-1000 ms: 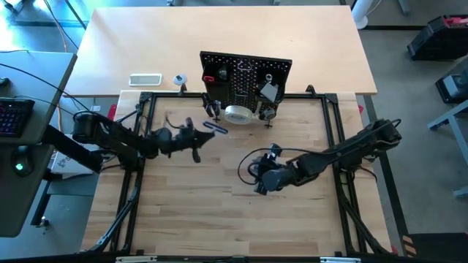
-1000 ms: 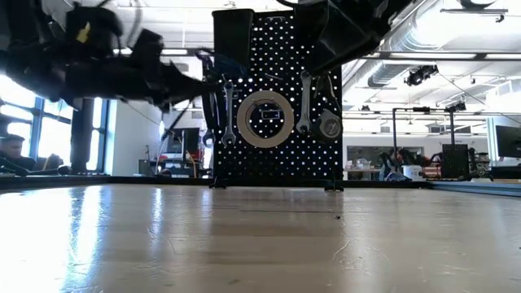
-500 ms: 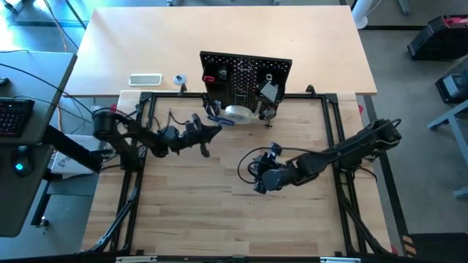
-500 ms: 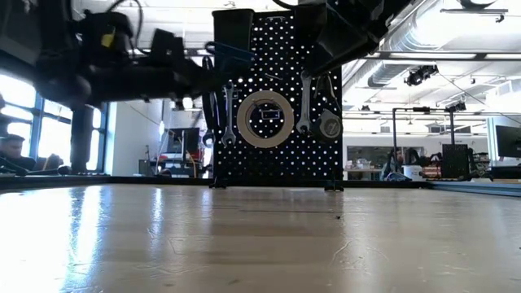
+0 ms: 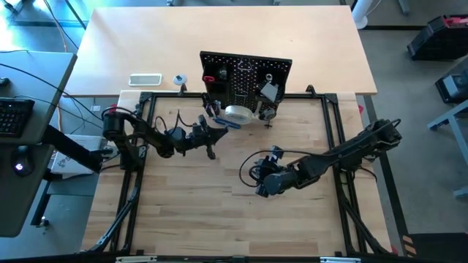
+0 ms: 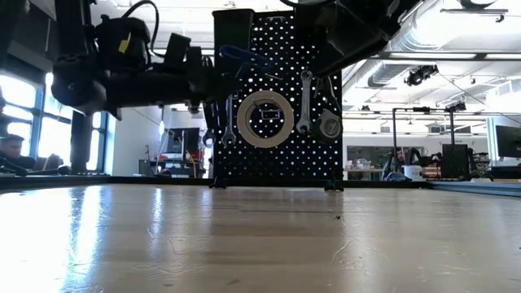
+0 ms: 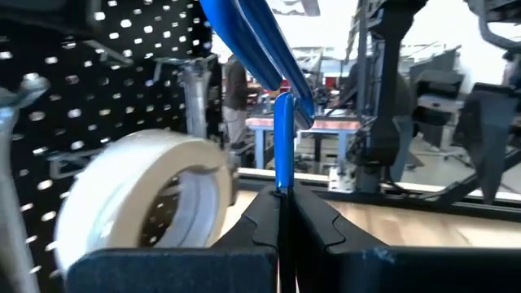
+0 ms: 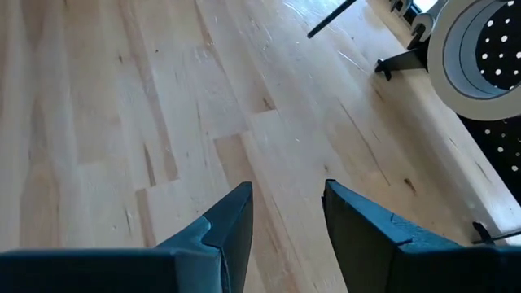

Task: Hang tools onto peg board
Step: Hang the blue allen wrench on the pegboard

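My left gripper (image 7: 285,213) is clamped on one end of a tool with two long blue handles, held up at the front of the peg board (image 5: 245,73) near its left side, just beside the tape roll (image 7: 155,191) hanging there. In the low view the tool (image 6: 236,57) overlaps the board's upper left. Two wrenches (image 6: 304,102) hang either side of the tape. My right gripper (image 8: 285,216) hovers over bare table (image 8: 122,122), well apart from the board, fingers (image 8: 232,220) parted and holding nothing.
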